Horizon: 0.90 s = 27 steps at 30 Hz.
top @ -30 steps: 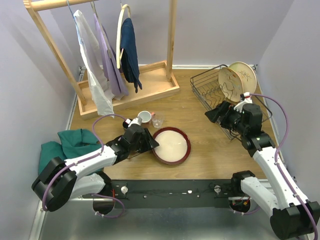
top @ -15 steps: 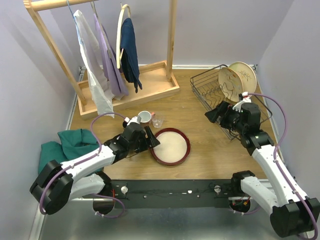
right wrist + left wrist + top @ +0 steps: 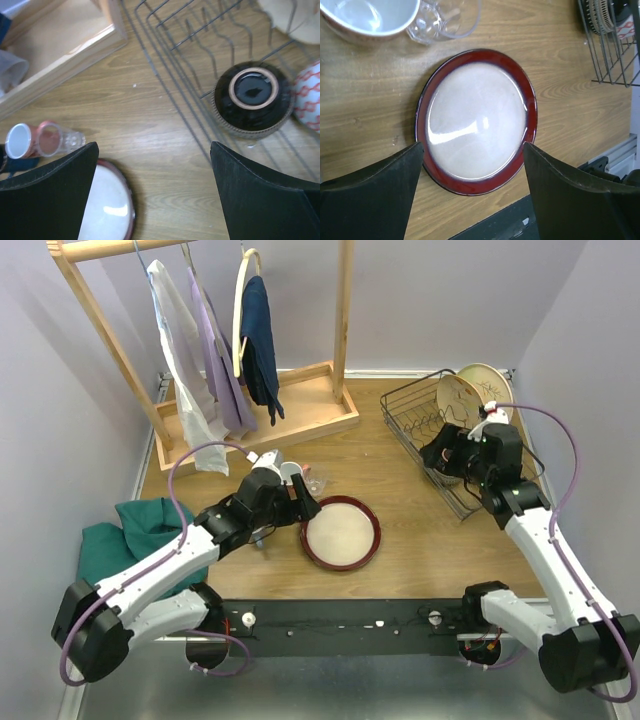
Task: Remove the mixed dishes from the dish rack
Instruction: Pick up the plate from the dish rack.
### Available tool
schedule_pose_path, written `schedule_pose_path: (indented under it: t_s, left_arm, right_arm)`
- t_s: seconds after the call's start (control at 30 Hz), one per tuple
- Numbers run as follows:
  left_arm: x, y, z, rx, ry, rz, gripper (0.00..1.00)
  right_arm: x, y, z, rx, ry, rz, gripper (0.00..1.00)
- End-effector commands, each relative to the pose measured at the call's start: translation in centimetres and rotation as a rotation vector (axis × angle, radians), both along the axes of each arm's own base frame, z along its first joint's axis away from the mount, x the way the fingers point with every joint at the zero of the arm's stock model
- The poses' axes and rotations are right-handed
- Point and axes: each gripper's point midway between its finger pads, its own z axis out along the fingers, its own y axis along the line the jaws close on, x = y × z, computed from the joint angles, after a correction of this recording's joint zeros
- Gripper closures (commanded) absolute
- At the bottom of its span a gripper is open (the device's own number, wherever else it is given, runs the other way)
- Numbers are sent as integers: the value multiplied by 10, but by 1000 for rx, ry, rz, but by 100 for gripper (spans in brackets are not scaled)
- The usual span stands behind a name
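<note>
The cream plate with the dark red rim [image 3: 342,532] lies flat on the wooden table; it also shows in the left wrist view [image 3: 476,120]. My left gripper [image 3: 300,506] is open and empty above its left edge [image 3: 472,146]. A small mug [image 3: 290,472] and a clear glass [image 3: 316,480] stand just behind the plate. The dark wire dish rack [image 3: 400,412] at the back right holds two upright cream plates [image 3: 462,405]. It also holds an upturned dark bowl [image 3: 253,98] and a red-patterned bowl [image 3: 307,95]. My right gripper [image 3: 440,453] is open and empty over the rack's near-left part [image 3: 154,146].
A wooden clothes rack [image 3: 250,420] with hanging garments stands at the back left. A green cloth [image 3: 140,525] lies at the left edge. The black base rail [image 3: 350,620] runs along the near edge.
My left gripper has lifted and drawn back from the red-rimmed plate's left rim toward the mug. My right gripper has moved farther over the rack.
</note>
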Motion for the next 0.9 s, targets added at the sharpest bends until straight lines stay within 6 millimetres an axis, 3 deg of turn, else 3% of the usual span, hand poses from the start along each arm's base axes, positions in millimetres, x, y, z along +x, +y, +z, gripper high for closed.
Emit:
schedule_pose_path:
  t_s: [0.0, 0.3, 0.57, 0.6, 0.7, 0.77, 0.8, 0.87]
  left_arm:
    - [4, 17, 28, 87, -110, -15, 11]
    - [8, 61, 57, 217, -269, 53, 1]
    - [2, 107, 78, 281, -415, 146, 1]
    - [1, 110, 81, 287, -432, 152, 1]
    - [-1, 123, 84, 320, -481, 172, 1]
    - [-1, 133, 83, 355, -511, 198, 1]
    - [0, 136, 82, 358, -521, 209, 1]
    - [0, 138, 85, 345, -557, 222, 1]
  right_arm:
    - [17, -29, 12, -179, -2, -87, 0]
    - [57, -81, 25, -421, 19, -283, 0]
    - [106, -126, 37, -562, 2, -389, 0]
    - [115, -133, 31, -599, 17, -383, 0]
    - [133, -140, 41, -660, -2, -356, 3]
    - [145, -139, 31, -694, 14, -317, 7]
    - [152, -143, 40, -721, -2, -314, 9]
    - [165, -139, 29, -740, 17, -262, 12]
